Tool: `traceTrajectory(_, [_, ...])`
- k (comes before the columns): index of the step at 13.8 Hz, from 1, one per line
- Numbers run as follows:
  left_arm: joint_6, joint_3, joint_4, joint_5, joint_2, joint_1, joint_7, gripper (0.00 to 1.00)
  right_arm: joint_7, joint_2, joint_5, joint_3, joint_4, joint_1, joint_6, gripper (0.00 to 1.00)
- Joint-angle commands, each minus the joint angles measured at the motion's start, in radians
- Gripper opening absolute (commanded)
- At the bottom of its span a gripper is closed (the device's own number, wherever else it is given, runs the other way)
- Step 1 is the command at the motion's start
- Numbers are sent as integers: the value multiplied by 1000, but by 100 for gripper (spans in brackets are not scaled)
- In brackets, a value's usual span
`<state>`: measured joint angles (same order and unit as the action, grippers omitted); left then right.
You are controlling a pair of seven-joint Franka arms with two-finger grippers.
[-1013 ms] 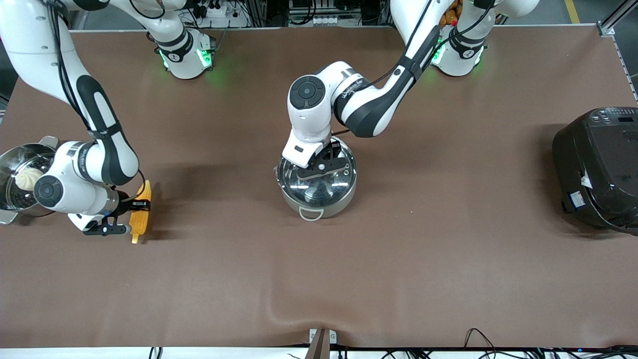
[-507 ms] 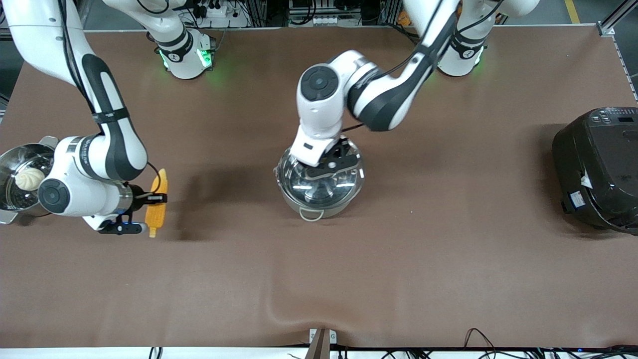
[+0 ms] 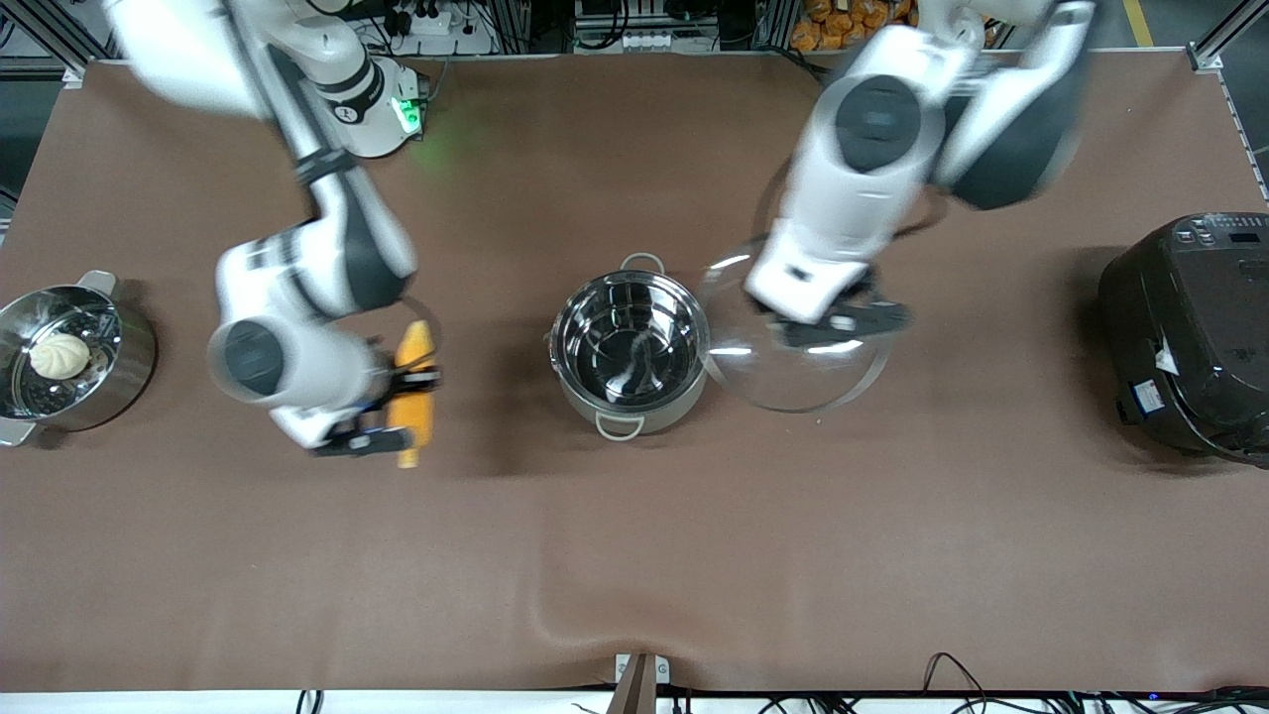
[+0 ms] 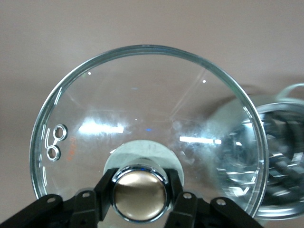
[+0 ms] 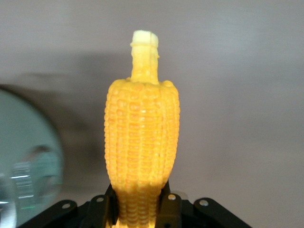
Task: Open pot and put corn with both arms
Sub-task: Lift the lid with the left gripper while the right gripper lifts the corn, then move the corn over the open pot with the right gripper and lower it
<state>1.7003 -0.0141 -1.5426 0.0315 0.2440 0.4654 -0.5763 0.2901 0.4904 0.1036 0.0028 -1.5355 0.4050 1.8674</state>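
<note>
While the round shiny stainless-steel pot [image 3: 629,344] with its two small loop handles stood uncovered at the middle of the brown counter [image 3: 634,555], the left gripper [image 3: 831,322] hung in the air with the clear glass lid [image 3: 793,382], over the counter at about three o'clock from the pot, toward the left arm's end. In the left wrist view the black fingers [image 4: 105,191] were closed narrowly on either side of the lid's tan metallic knob [image 4: 140,192], and the glass disc [image 4: 142,123] spread out below them, with the pot's rim [image 4: 280,156] showing past its edge. Whether the lid's edge overlapped the pot or only stood beside it was hard to judge from the front view.

At about nine o'clock from the pot, toward the right arm's end, the right gripper [image 3: 402,407] held the yellow-orange tapered corn cob [image 3: 411,390] off the counter. In the right wrist view its fingers [image 5: 167,206] clamped the thick lower part of the cob [image 5: 141,142], and the short pale yellow stub [image 5: 144,40] pointed away from the wrist.

Farther out at nine o'clock, at the counter's edge, sat a steel steamer pot [image 3: 119,372] holding a white bun [image 3: 58,354]. At three o'clock, by the other edge, stood a large black rice cooker [image 3: 1190,332].
</note>
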Motion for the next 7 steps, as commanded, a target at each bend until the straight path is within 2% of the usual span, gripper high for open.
traceTrajectory(1, [47, -15, -167, 13, -98, -114, 134, 0, 63, 72, -13, -17, 98, 109, -19, 0])
traceTrajectory(5, [244, -15, -385, 16, -117, -198, 177, 0, 52, 183, -5, -15, 279, 184, -20, 0])
traceTrajectory(7, [329, -13, -473, 22, -118, -220, 177, 0, 52, 197, -4, -14, 299, 207, -16, 0])
